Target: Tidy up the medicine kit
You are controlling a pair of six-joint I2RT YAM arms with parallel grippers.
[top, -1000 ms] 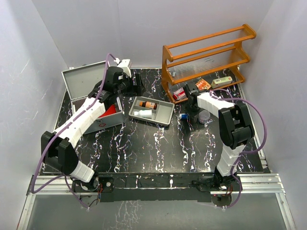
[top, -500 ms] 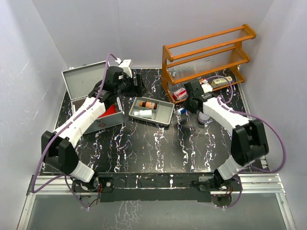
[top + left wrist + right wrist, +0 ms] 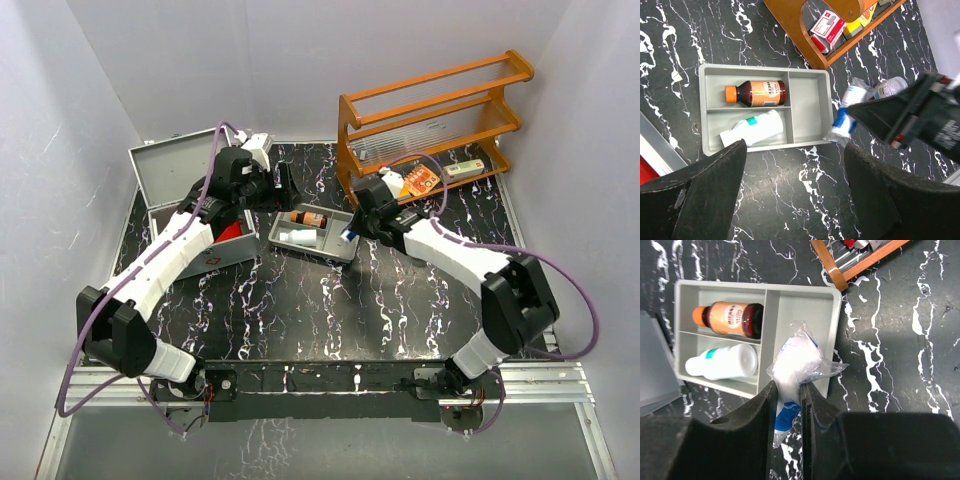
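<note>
Left gripper (image 3: 795, 150) spread wide, empty, hovering above tray (image 3: 765, 66). Tray's empty long slot (image 3: 810, 107) is nearest the wrapped packet (image 3: 795, 362). Right gripper (image 3: 788, 390) clamps the packet at the tray's right rim, its length along the slot. Right arm nearer. Packet's lower end sticking out past fingers, label unreadable.

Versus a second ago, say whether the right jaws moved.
Yes. The right jaws, gripping a wrapped packet, moved left from the wooden rack to the grey tray.
</note>
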